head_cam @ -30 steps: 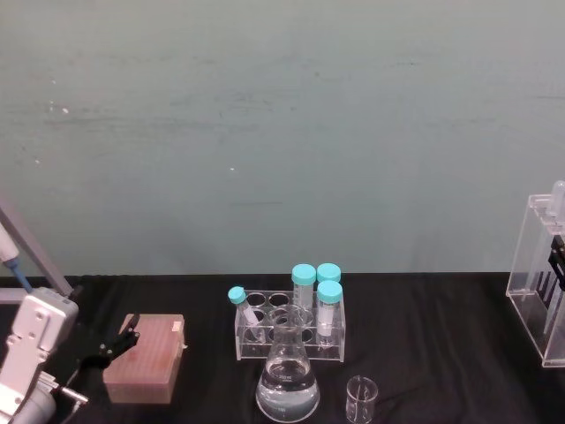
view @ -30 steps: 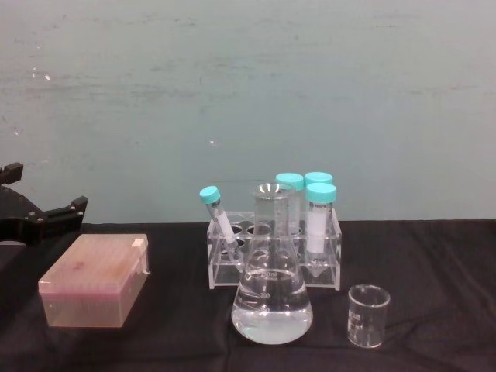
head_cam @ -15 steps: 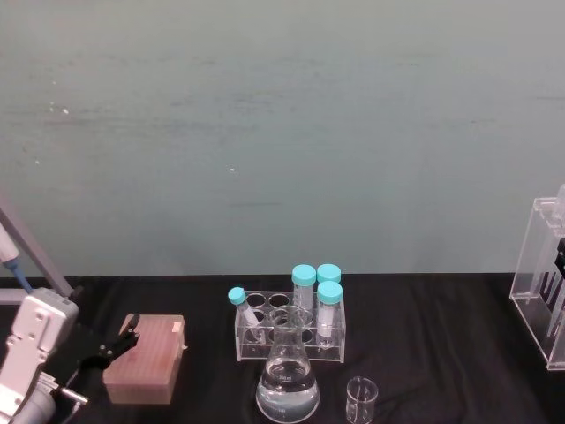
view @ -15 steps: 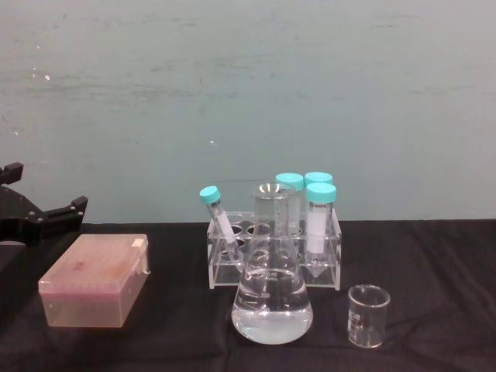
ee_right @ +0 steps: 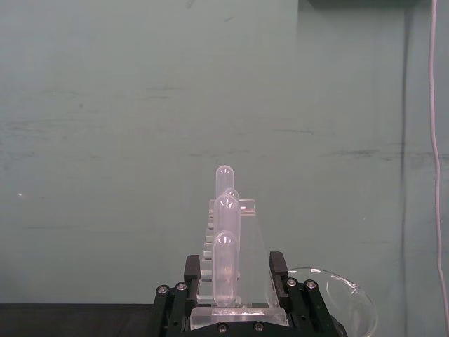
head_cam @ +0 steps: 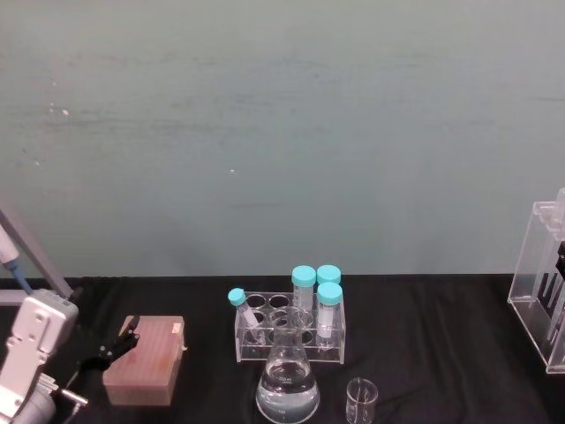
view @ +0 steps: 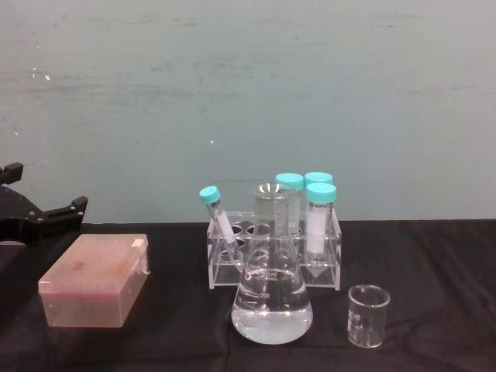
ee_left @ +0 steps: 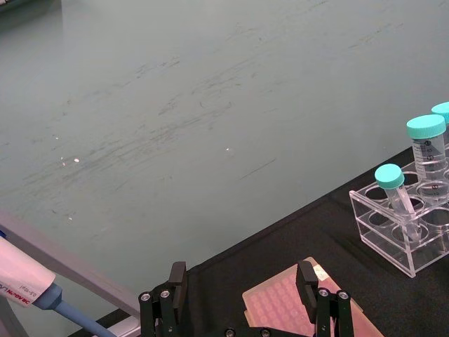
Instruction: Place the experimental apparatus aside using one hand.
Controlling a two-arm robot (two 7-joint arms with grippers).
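The tall clear acrylic stand [head_cam: 534, 291] is seen at the far right edge of the head view, well apart from the other labware. Long round-topped clear tubes [ee_right: 225, 210] are stood upright in it. The black two-fingered right gripper [ee_right: 237, 284] is closed onto the foot of the stand, with one finger pressed to each side, as shown in the right wrist view. Whether the stand is rested on the black table cloth [head_cam: 441, 336] or lifted off it cannot be told. The large clear conical flask [view: 271, 306], part filled with clear liquid, is placed upright at the lower centre of the chest view. It is just in front of a clear plastic tube rack [view: 221, 275] in which four teal-capped tubes [view: 320, 225] are held, the leftmost tilted. The small glass beaker [view: 366, 315] is stood at the lower right of the flask, near it but apart. A pink translucent tip box [view: 94, 280] is set at the lower left of the chest view, well apart from the rack. The black left gripper [ee_left: 242, 274] is held at the left edge of the chest view, just above and beside the pink box. Its fingers are spread wide and nothing is gripped between them. A dull teal wall [view: 248, 93] is seen behind the table.
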